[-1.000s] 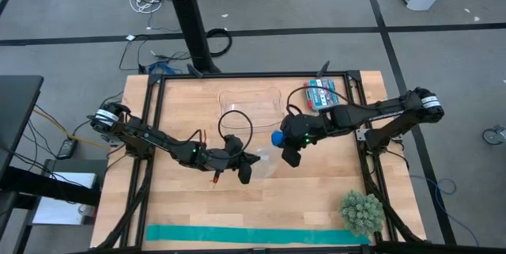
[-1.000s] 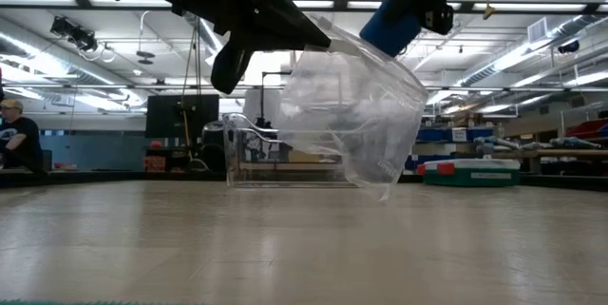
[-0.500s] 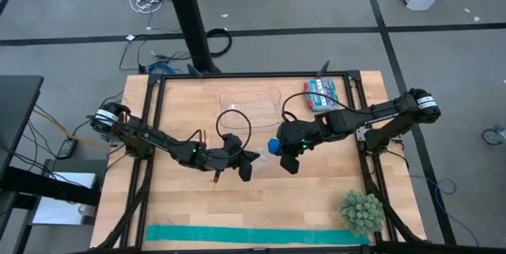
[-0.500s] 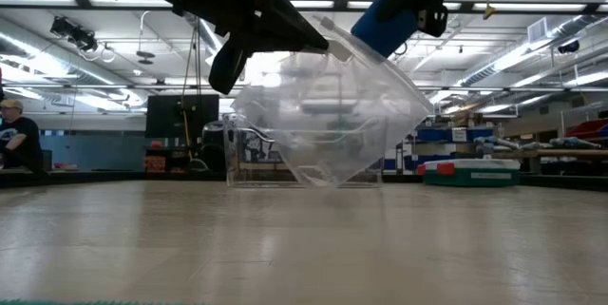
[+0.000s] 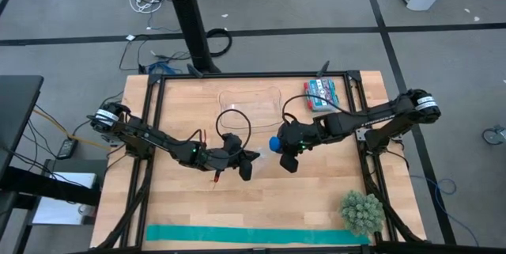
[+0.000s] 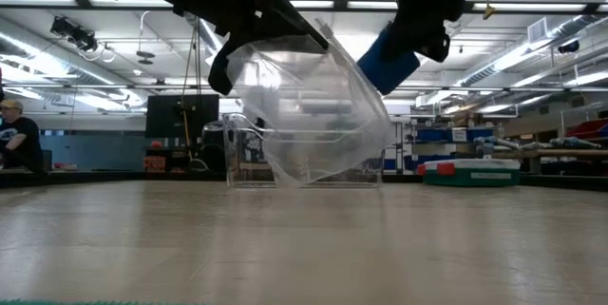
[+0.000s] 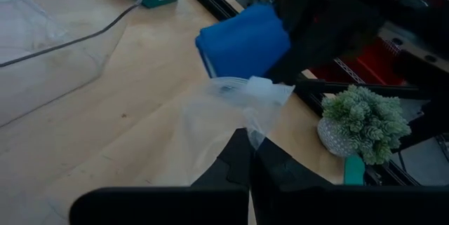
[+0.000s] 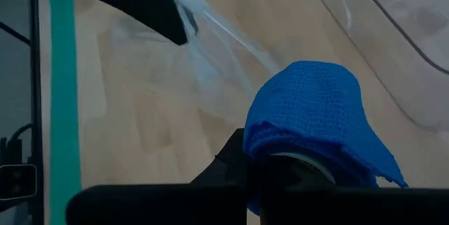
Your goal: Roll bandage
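The bandage [image 8: 309,113] is a rolled-up royal-blue bundle, with my right gripper [image 5: 278,146] shut on it above the table's middle. Just left of it my left gripper [image 5: 251,159] is shut on a clear plastic bag [image 6: 313,115]. The bag hangs above the tabletop. In the low view the bandage [image 6: 388,58] sits beside the bag's upper right wall. I cannot tell whether the two touch. My left gripper pinches the bag's upper edge [image 7: 254,121] between its two fingers, coming in nearly level from the table's left. The bag hangs slack below the fingers, clear of the table. My right gripper pinches one end of the bandage roll [image 8: 295,151], slanting down from the table's right. The roll's other end [image 6: 380,67] sticks out beyond the fingertips, tilted down and lifted clear.
A clear plastic tray [image 5: 251,100] lies at the far middle, with a teal and red box [image 5: 322,93] at the far right. A green plant ball [image 5: 363,212] sits at the near right. A teal-green strip [image 5: 253,235] runs along the near edge.
My right gripper has come down with the bandage and a little toward the left gripper, to beside the bag's upper edge. The bag billowed wide and now hangs narrower, its bottom swung toward the left. My left gripper has kept its place.
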Controlling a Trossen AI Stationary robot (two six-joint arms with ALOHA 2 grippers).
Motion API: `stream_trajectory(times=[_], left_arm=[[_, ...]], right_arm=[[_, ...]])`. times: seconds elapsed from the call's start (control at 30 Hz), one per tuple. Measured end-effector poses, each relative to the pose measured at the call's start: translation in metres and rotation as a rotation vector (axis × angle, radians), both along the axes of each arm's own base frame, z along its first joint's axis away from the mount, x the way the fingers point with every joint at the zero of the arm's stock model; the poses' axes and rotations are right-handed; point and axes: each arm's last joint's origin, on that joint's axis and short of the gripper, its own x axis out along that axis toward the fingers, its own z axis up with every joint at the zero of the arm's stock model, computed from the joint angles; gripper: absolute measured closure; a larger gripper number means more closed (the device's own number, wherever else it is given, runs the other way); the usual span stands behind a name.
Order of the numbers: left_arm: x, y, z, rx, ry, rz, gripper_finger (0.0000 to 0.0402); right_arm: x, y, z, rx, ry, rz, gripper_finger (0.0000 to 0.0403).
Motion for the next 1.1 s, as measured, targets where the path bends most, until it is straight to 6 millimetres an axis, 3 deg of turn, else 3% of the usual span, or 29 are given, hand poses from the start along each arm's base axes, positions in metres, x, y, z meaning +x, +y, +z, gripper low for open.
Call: stream_trajectory(times=[0.93, 1.1], left_arm=[[0.0, 0.0, -0.001, 0.0, 0.007, -0.006, 0.0401], [0.0, 0.0, -0.001, 0.0, 0.009, -0.006, 0.0401]], right_arm=[[0.001, -0.023, 0.003, 0.029, -0.044, -0.066, 0.0398], [0.001, -0.022, 0.017, 0.062, -0.072, -0.067, 0.0398]])
